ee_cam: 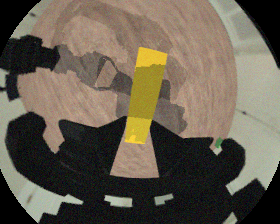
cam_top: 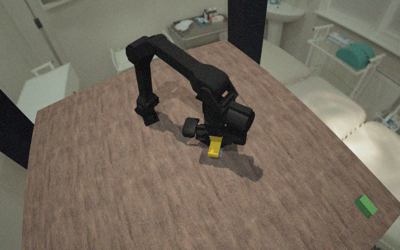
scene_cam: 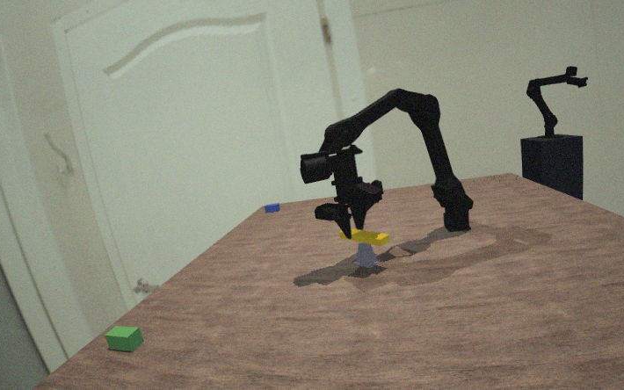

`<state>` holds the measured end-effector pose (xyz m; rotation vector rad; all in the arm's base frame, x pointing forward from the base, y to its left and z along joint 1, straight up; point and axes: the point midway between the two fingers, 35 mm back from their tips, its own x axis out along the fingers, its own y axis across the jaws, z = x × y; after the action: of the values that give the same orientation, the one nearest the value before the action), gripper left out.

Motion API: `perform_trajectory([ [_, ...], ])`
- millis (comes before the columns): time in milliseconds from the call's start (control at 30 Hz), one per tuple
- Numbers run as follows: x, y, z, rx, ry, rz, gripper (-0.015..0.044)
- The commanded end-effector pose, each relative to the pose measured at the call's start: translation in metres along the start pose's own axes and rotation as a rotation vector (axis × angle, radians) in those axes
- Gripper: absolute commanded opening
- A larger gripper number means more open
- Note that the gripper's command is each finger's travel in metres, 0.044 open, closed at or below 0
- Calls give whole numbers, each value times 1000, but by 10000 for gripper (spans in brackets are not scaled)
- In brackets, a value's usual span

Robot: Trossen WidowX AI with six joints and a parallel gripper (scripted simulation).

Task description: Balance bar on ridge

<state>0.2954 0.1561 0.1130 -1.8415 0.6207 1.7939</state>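
Top view: black six-joint arm (cam_top: 176, 56) (scene_cam: 431, 116) reaches over brown wood-grain tabletop (cam_top: 118, 186) (scene_cam: 402, 334) (ee_cam: 211, 75). Black two-fingered hand (cam_top: 216, 142) (scene_cam: 355, 232) (ee_cam: 138, 120) at the far end of yellow rectangular bar (cam_top: 215, 148) (scene_cam: 372, 237) (ee_cam: 145, 92). Near end of bar sticks out past the fingers. Sliver of pale blue-grey ridge (cam_top: 221, 152) (scene_cam: 366, 256) shows beside it. Green rectangular block (cam_top: 366, 205) (scene_cam: 124, 338) (ee_cam: 218, 143) near tabletop corner, well apart from bar.

Exterior view: ridge stands upright on tabletop, wide foot, narrow top. Bar lies across its top, both ends off the tabletop; roughly level, exact tilt can't be told. Hand points down, fingertips at bar height, one on each side. Hand is closed on the bar, fingers touching both its sides. Small blue rectangular block (scene_cam: 272, 208) by far corner. Green block near the left edge. Second black arm (scene_cam: 539, 102) on dark box-shaped pedestal (scene_cam: 552, 167), beyond the tabletop.

Wrist view: bar runs lengthwise between the fingertips, most of it beyond them, short end on the palm side. Shadow over bar's middle. Ridge hidden under bar. Small bit of green block at right.
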Motion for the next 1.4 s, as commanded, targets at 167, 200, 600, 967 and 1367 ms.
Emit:
perform_trajectory([
  [167, 0, 0, 0, 0, 0, 0, 185],
  [200, 0, 0, 0, 0, 0, 0, 211],
  [600, -2, 0, 0, 0, 0, 0, 440],
  [967, -100, 0, 0, 0, 2, -4, 440],
  [1367, -100, 0, 0, 0, 2, -4, 440],
])
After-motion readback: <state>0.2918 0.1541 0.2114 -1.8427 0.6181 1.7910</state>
